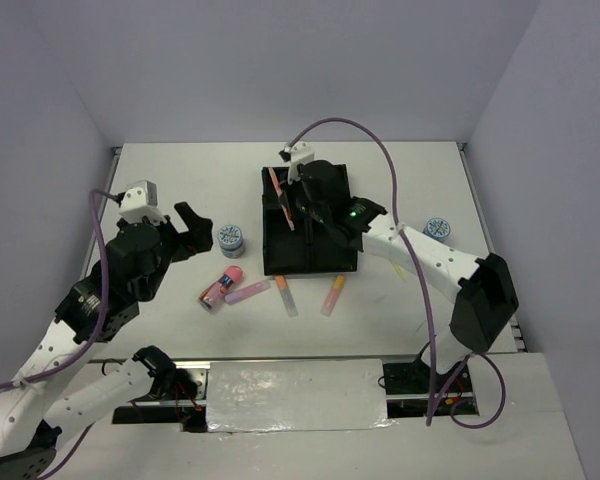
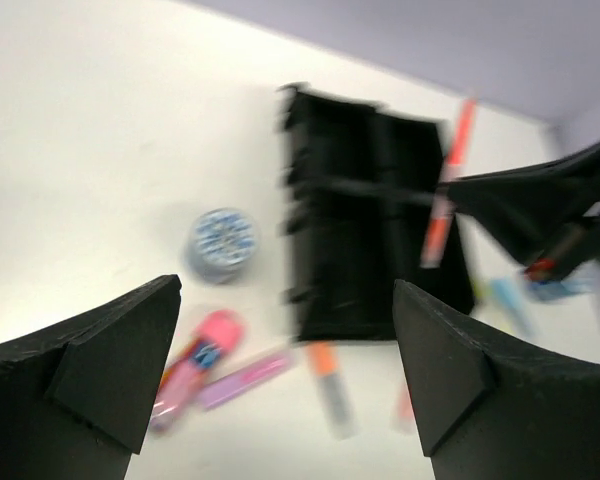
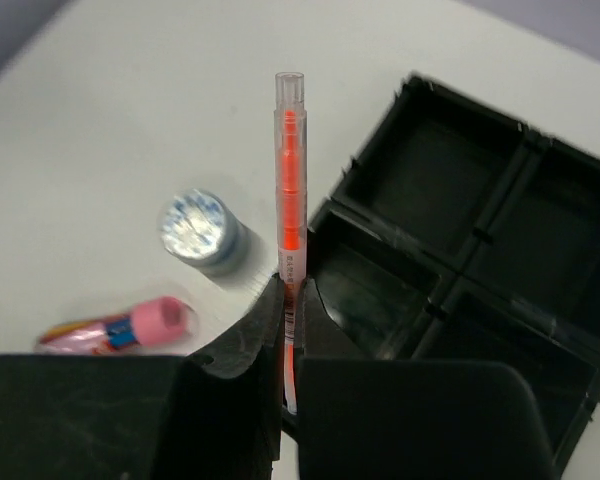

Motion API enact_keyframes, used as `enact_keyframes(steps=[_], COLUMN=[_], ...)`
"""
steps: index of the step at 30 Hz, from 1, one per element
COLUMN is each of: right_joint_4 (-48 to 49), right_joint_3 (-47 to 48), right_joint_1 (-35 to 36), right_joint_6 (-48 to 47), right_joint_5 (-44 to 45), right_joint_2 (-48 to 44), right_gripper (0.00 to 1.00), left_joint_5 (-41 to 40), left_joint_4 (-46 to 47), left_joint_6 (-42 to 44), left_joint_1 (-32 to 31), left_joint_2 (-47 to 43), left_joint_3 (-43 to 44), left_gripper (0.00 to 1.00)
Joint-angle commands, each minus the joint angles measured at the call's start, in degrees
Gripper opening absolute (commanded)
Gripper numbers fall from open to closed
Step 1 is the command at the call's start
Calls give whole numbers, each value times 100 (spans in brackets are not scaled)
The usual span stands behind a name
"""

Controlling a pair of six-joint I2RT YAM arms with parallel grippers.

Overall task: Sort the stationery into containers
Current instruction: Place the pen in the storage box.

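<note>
The tray sits on the table toward the back. One small round jar lies just beside its left edge, and a second small round jar lies well apart to its right. In front of the tray lie, from left to right, a tube, a marker just beside it, a second marker and a third marker. A pen, clamped between the right arm's fingers, hangs over the tray's left side.

Robot lab: white table w/ plain walls.
</note>
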Motion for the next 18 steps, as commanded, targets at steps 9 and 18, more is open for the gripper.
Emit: enact_keyframes(steps=[9,18], right_joint_4=[-199,-76], right_joint_3=[6,-187], right_joint_1=[-52,-52], right_joint_6=[-422,-360], right_joint_5=[260,154], right_joint_2=[1177,1555], right_gripper=[0,0], left_joint_5=[-995,-502], left_joint_4=[-942,-766], left_joint_6=[1053,1264], left_joint_1=[-13,-13], left_joint_2=[-996,-953], left_joint_3=[-678,-838], left_gripper=[99,99])
